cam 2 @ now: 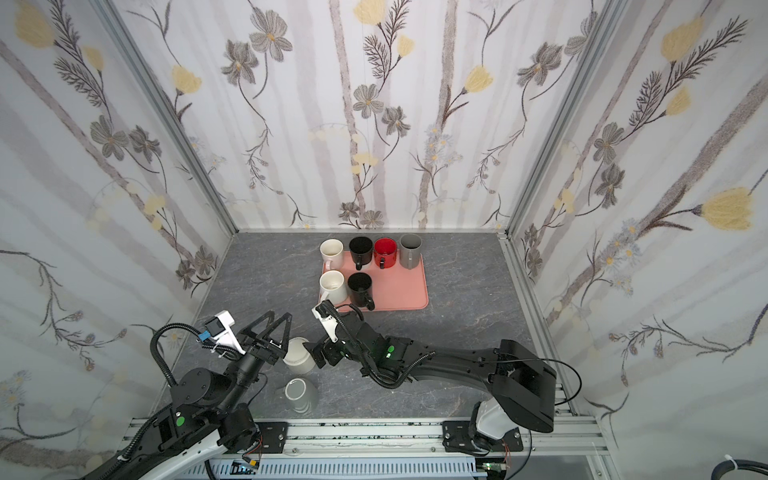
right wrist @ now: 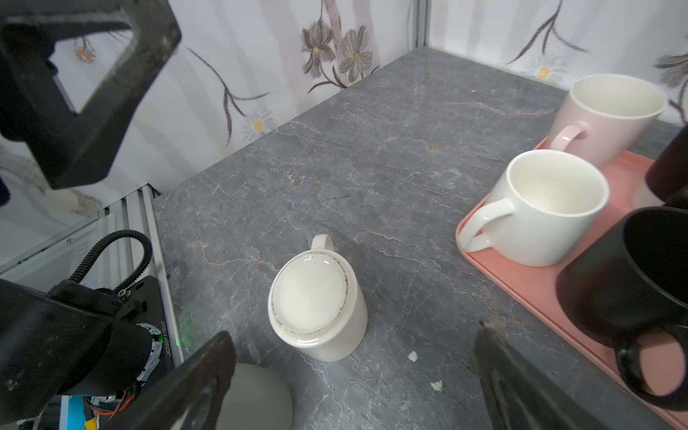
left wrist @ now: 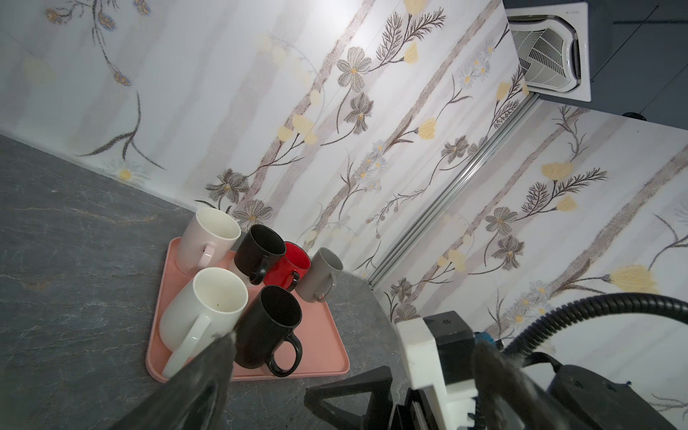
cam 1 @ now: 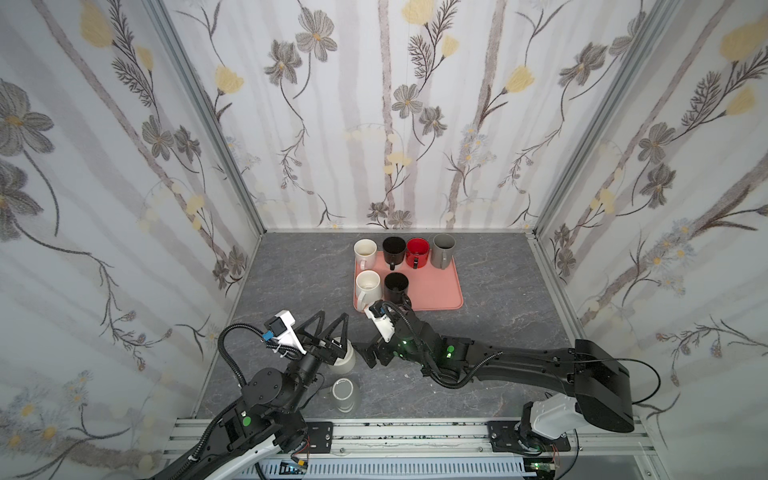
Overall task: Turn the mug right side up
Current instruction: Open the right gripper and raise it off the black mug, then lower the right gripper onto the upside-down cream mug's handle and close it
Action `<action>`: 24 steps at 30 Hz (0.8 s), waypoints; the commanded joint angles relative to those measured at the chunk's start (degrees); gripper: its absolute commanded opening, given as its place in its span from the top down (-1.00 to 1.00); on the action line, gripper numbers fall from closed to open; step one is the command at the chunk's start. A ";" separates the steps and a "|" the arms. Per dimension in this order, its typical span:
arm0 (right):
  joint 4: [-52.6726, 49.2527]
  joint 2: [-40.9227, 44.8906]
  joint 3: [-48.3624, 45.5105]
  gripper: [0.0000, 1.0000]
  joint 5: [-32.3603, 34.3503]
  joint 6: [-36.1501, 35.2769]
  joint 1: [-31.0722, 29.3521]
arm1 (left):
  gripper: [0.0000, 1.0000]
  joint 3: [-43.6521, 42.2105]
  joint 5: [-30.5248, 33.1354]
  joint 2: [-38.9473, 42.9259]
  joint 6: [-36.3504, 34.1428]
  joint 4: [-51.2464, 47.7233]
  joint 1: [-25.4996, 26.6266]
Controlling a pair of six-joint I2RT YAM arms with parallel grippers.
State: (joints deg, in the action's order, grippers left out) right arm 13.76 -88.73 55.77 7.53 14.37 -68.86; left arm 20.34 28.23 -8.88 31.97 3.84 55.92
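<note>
1. The cream mug [right wrist: 316, 309] stands upside down, base up, toward the desk's [right wrist: 372, 149] front left corner. It is well apart from the pink tray [right wrist: 521, 283] of upright mugs.
2. My right gripper [right wrist: 353, 331] looks the nearer. Its fingers are spread wide and hold nothing, and the mug sits just ahead, between them.
3. The mug's long axis is vertical. Its handle [right wrist: 322, 242] points away from my right fingers.
4. My left gripper [cam 1: 333, 314] hangs wide and empty just beside the mug, its fingers pointing toward the back wall.
</note>
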 commanded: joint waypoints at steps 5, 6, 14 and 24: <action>-4.41 -11.04 10.01 -0.99 -3.59 -1.92 -0.66 | -1.00 1.09 1.55 0.47 1.24 -1.36 -0.07; -5.18 -12.51 11.30 -1.00 -3.94 -1.89 -0.66 | -1.00 1.35 1.75 0.60 1.12 -1.65 -0.09; -12.49 -22.99 21.85 -0.99 -6.60 -3.51 -0.66 | -1.00 2.17 2.79 3.40 0.74 -4.16 -0.02; -22.23 -30.73 30.86 -1.00 -7.10 -5.45 -0.90 | -1.00 2.01 4.59 6.40 0.68 -6.34 -0.07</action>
State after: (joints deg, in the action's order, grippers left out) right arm -4.27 -118.41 85.34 0.69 10.37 -69.54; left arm 22.09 31.29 -3.01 32.36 -1.96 55.92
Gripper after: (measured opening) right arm 0.998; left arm 0.994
